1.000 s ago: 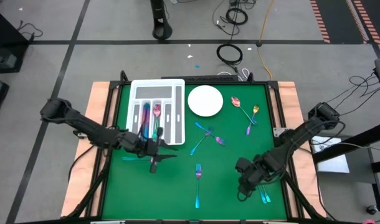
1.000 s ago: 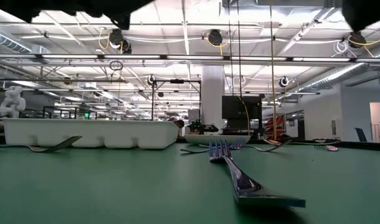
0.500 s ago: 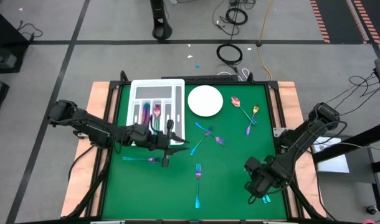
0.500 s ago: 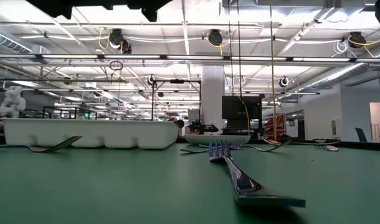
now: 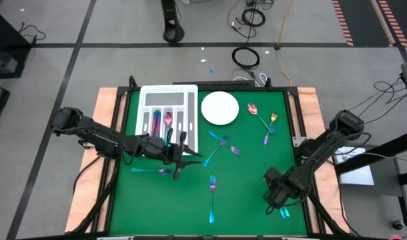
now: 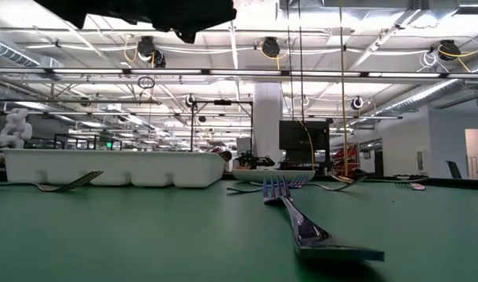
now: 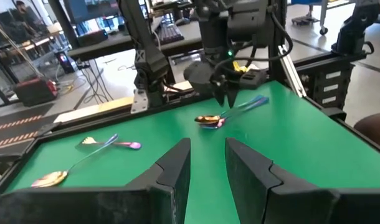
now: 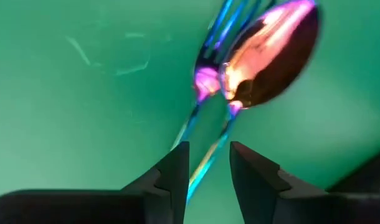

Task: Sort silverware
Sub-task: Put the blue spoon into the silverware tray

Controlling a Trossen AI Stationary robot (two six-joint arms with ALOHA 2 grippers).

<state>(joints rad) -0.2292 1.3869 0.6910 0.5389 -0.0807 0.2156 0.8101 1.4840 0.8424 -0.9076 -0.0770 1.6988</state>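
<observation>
Right gripper (image 8: 207, 171) jaws parted, empty, just above spoon (image 8: 274, 56) overlapping a fork (image 8: 218, 37); left gripper (image 7: 207, 163) parted, empty (near tray (image 5: 167, 100)).

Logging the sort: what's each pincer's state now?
Left pincer: open, empty, above the green table.
Right pincer: open, holding nothing, over the iridescent metal spoon and fork.

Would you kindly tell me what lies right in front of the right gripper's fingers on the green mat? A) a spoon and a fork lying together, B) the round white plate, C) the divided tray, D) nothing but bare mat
A: the right wrist view shows a spoon overlapping a fork just ahead of the right gripper.
</observation>
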